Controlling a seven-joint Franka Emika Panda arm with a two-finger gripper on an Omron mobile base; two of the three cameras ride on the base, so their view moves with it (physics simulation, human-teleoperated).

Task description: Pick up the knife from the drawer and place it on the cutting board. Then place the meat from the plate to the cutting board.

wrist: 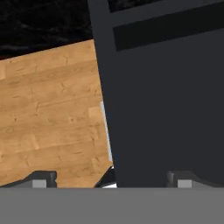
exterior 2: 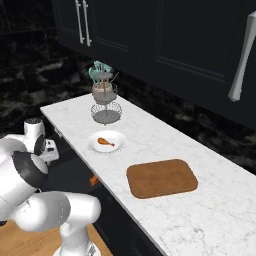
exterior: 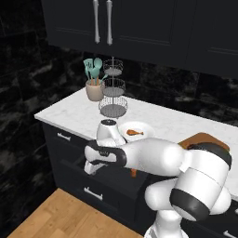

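The drawer (exterior: 100, 186) stands pulled out below the counter, its silver bar handle (exterior: 93, 193) facing the floor side. My gripper (exterior: 91, 167) hangs over the drawer's left part, open, with nothing between its fingers. In the hand view the gripper (wrist: 113, 179) looks down past the drawer (wrist: 166, 109) and its handle (wrist: 106, 131). An orange-brown bit of the knife (exterior: 134, 173) shows in the drawer under my forearm, also the knife (exterior 2: 93, 180). The meat (exterior: 135, 132) lies on the white plate (exterior: 148, 128). The cutting board (exterior 2: 161, 177) lies bare, to the right of the plate (exterior 2: 116, 145).
A beige pot of teal spatulas (exterior: 94, 86) and a tiered wire stand (exterior: 113, 93) sit at the counter's back left. A narrower drawer front (exterior: 63, 136) lies left of the open one. Wood floor (wrist: 48, 113) lies below, and dark upper cabinets (exterior: 139, 23) hang above.
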